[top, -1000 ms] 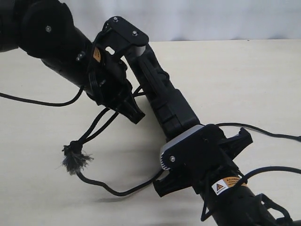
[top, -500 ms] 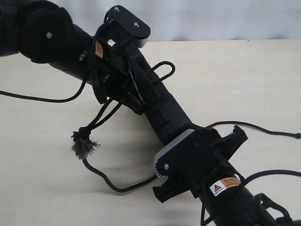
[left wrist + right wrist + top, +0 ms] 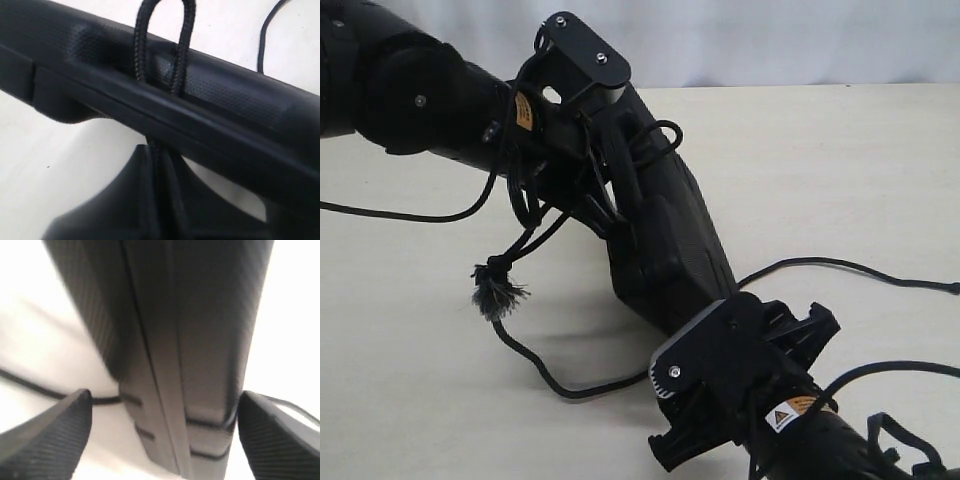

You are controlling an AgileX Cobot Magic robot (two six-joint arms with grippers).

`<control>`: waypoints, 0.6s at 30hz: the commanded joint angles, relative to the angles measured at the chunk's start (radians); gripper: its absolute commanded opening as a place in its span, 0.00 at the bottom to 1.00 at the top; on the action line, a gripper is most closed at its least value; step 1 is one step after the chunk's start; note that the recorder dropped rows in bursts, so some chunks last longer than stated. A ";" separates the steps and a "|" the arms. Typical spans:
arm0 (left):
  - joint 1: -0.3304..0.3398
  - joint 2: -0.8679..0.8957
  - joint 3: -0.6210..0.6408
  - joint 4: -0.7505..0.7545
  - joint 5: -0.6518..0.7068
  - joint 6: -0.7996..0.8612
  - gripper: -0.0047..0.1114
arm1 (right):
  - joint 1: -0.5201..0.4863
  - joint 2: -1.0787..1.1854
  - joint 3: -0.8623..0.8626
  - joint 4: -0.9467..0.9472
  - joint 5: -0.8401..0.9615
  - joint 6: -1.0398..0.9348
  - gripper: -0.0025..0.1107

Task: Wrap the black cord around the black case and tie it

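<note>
Cream table (image 3: pixel 840 160), pale wall (image 3: pixel 770 40) behind. No other objects on the surface.

Case (image 3: pixel 670 240): up on edge near mid-table, tilted, with the top end toward the wall and the low end toward the right arm. Contact with the table can't be made out. A shadow lies beneath it.

Cord (image 3: pixel 535 365): a loop rides over the case's upper edge, and the left wrist view (image 3: pixel 182 45) shows it as two strands crossing the rim. From there strands hang down to a frayed grey tuft (image 3: pixel 498 295), which is off the table on the left side. Past the tuft the cord curves along the table toward the case's low end. Another stretch trails away to the right, ending at the frame edge.

Left gripper (image 3: pixel 600 210): at the case's upper end, clenched. In its wrist view the cord runs down between the closed fingers (image 3: pixel 125 200), so it is pinching the cord just below the case (image 3: pixel 225 100) rim.

Right gripper (image 3: pixel 735 375): at the low end, released. Its wrist view shows the fingers (image 3: pixel 50 435) spread to either side of the case (image 3: pixel 190 340), with table visible in both gaps. No touch.
</note>
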 commanded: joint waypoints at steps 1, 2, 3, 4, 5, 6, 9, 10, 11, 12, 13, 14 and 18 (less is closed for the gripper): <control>-0.002 -0.004 0.002 0.026 -0.054 0.000 0.04 | -0.002 -0.037 0.005 0.008 0.078 -0.015 0.71; -0.002 -0.004 0.002 0.032 -0.054 0.000 0.04 | -0.001 -0.047 0.005 0.008 0.087 -0.022 0.71; -0.002 -0.004 0.002 0.034 -0.054 0.000 0.04 | 0.003 -0.061 0.005 0.008 0.095 -0.024 0.71; 0.003 -0.004 0.002 0.034 -0.054 0.000 0.04 | 0.003 -0.075 0.005 0.008 0.099 -0.024 0.71; 0.007 -0.004 0.002 0.034 -0.054 0.000 0.04 | 0.003 -0.087 0.005 0.008 0.106 -0.024 0.71; 0.012 -0.004 0.002 0.034 -0.055 0.000 0.04 | 0.003 -0.106 0.005 0.016 0.112 -0.029 0.71; 0.034 -0.004 0.002 0.034 -0.055 0.000 0.04 | 0.003 -0.154 0.005 0.093 0.121 -0.099 0.71; 0.040 -0.004 0.002 0.034 -0.055 0.000 0.04 | 0.003 -0.172 0.005 0.132 0.121 -0.142 0.71; 0.040 -0.004 0.002 0.034 -0.055 0.000 0.04 | 0.003 -0.187 0.005 0.163 0.121 -0.177 0.71; 0.040 -0.004 0.002 0.034 -0.055 0.002 0.04 | 0.003 -0.207 0.005 0.195 0.125 -0.212 0.71; 0.040 -0.004 0.002 0.034 -0.056 0.010 0.04 | 0.003 -0.227 0.005 0.223 0.128 -0.246 0.71; 0.040 -0.004 0.002 0.034 -0.058 0.018 0.04 | 0.003 -0.244 0.005 0.244 0.130 -0.269 0.71; 0.040 -0.004 0.002 0.024 -0.073 0.025 0.04 | 0.003 -0.346 0.005 0.296 0.188 -0.314 0.70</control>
